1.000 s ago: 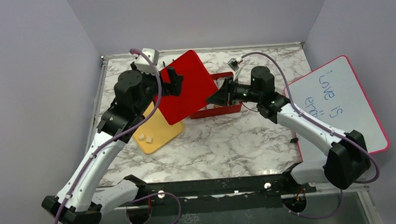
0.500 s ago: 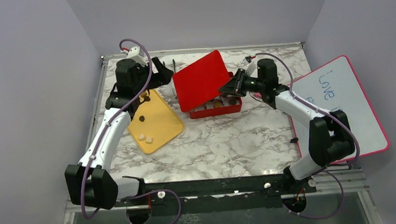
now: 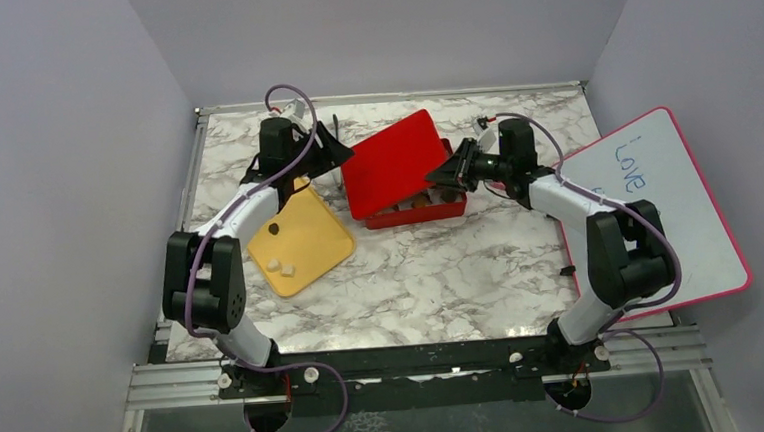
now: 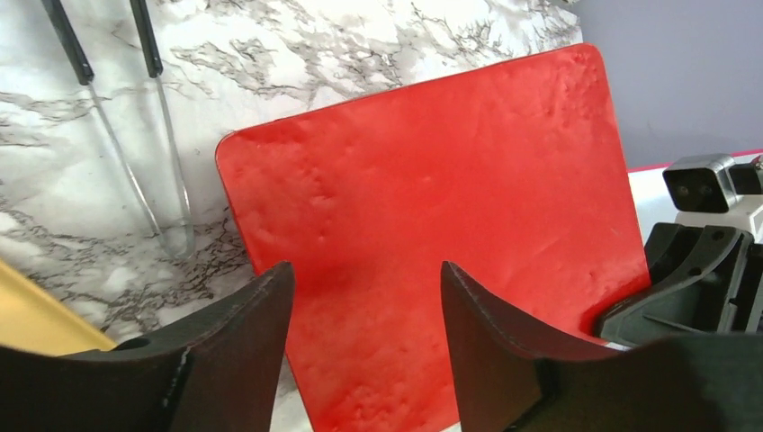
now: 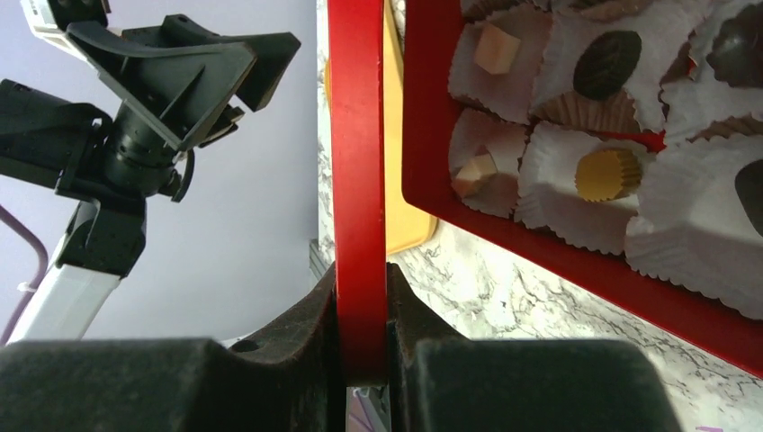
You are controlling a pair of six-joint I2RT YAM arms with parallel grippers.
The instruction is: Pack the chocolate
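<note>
Chocolate [image 5: 608, 63]: in paper cups in the red box [image 5: 558, 256], upper right; a few on the yellow tray [image 3: 314, 240], centre left.
Handling: probably light, smooth, easily marred; pinch gently across the sides.
Right hand [image 5: 362, 306]: pinching the red lid [image 4: 432, 225] by its edge.
Left hand [image 4: 364, 306]: spread, empty.

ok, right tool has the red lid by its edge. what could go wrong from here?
1. The right tool pinches the red lid by its thin edge only; the left tool is open, not gripping, so the lid may swing or slip onto the box.
2. Some chocolate pieces lie on the yellow tray; closing now would leave them unpacked.
</note>
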